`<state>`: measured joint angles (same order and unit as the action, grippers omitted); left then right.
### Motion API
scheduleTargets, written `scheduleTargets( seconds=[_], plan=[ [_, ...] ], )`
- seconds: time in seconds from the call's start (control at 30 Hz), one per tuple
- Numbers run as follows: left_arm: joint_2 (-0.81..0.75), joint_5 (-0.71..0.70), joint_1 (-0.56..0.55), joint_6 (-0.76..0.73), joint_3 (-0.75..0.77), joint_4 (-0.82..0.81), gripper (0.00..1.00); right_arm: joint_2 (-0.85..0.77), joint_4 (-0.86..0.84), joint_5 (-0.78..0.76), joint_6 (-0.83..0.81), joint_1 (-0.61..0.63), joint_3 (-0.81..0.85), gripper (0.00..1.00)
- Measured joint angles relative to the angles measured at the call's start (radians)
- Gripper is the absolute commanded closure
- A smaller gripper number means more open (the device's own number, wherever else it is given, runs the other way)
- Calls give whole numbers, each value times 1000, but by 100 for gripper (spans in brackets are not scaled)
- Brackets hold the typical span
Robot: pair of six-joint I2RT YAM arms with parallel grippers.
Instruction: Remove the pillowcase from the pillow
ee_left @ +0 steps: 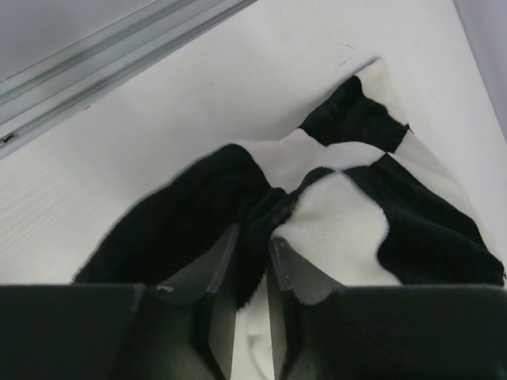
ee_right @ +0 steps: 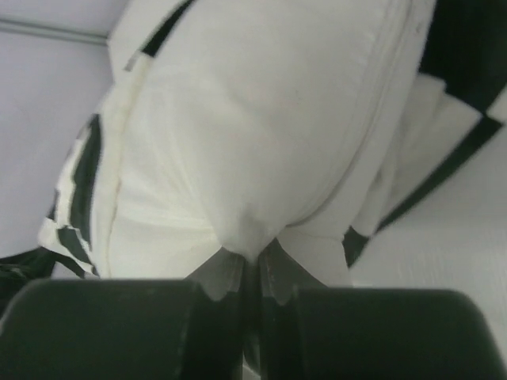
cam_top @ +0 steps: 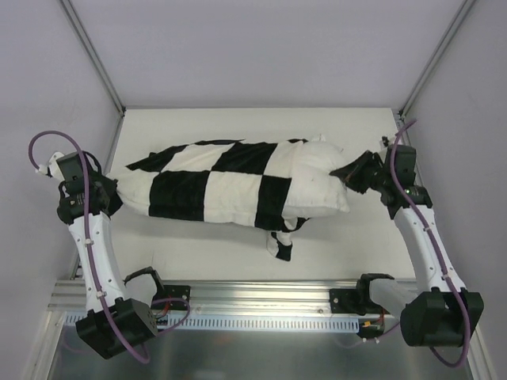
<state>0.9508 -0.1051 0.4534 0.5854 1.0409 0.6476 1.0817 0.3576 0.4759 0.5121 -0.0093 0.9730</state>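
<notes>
The black-and-white checkered pillowcase point(cam_top: 214, 182) is held stretched above the table, still covering most of the pillow. The plain white pillow point(cam_top: 321, 186) sticks out of its right end. My left gripper point(cam_top: 111, 194) is shut on the pillowcase's left end; in the left wrist view the fingers point(ee_left: 253, 253) pinch a fold of black and white fabric point(ee_left: 341, 214). My right gripper point(cam_top: 348, 170) is shut on the pillow's right edge; in the right wrist view the fingertips point(ee_right: 252, 261) pinch a nub of white pillow point(ee_right: 261, 119).
The white table point(cam_top: 238, 257) is bounded by grey walls left, right and back, with a metal rail point(cam_top: 261, 297) along the near edge. A loose flap of pillowcase point(cam_top: 281, 241) hangs toward the front.
</notes>
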Motion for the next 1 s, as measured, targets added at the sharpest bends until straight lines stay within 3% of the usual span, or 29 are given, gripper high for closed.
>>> scheduleTargets(
  seconds=[0.03, 0.1, 0.13, 0.17, 0.2, 0.23, 0.3, 0.4, 0.5, 0.67, 0.83, 0.93, 1.0],
  plan=[
    [-11, -13, 0, 0, -14, 1, 44, -20, -1, -24, -13, 27, -49, 99],
    [-24, -19, 0, -10, -21, 0, 15, -51, 11, -61, -50, 61, -134, 97],
    [-29, -19, 0, -23, -19, -6, 2, -64, 28, -80, -72, 66, -165, 89],
    [-31, -18, 0, -34, -12, -10, 1, -75, 53, -100, -93, 68, -187, 78],
    [-31, -14, 0, -40, 0, -14, 1, -86, 75, -115, -110, 68, -201, 50],
    [-27, -7, 0, -48, 16, -16, 1, -101, 96, -133, -129, 67, -211, 35],
    [-18, 15, 0, -56, 53, -24, 1, -139, 140, -173, -175, 67, -217, 15],
    [11, 95, 0, -65, 112, -35, 1, -169, 188, -209, -234, 67, -193, 3],
    [79, 187, -37, -86, 168, -45, 1, -127, 228, -244, -272, 67, -105, 1],
    [261, 200, -253, -129, 245, -37, 1, 80, 241, -256, -284, 63, 138, 0],
    [471, 211, -282, -130, 328, -17, 1, 311, 177, -185, -223, 60, 310, 0],
    [592, 211, -279, -130, 398, -7, 1, 435, 145, -132, -180, 66, 349, 6],
    [661, 226, -275, -128, 444, -6, 1, 487, 144, -111, -163, 76, 352, 16]
  ],
)
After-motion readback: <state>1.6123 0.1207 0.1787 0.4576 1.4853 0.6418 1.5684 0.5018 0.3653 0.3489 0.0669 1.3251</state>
